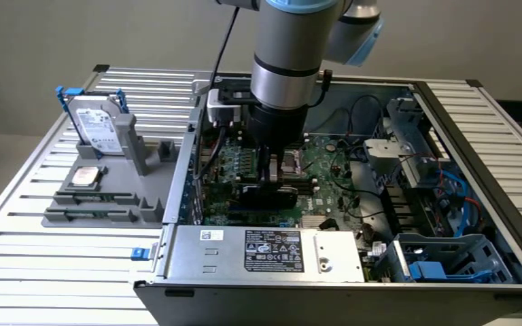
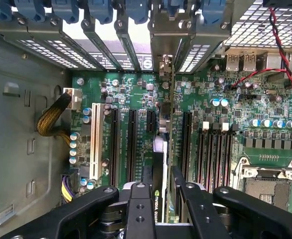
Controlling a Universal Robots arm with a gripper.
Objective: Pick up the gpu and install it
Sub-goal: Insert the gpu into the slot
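The gpu stands on edge between my fingers, seen from above as a thin card with a green logo label. Its silver bracket end reaches the case's rear slot openings. My gripper is shut on the gpu, one black finger on each side. The card hangs low over the motherboard, in line with the black expansion slots. Whether it touches a slot I cannot tell. In the exterior view my gripper is down inside the open computer case, with the dark gpu under it.
A silver hard drive with a blue handle stands in a grey fixture on the slatted table at the exterior view's left. The power supply lies along the case's near side, beside blue drive cages. The CPU socket and memory slots lie near the card.
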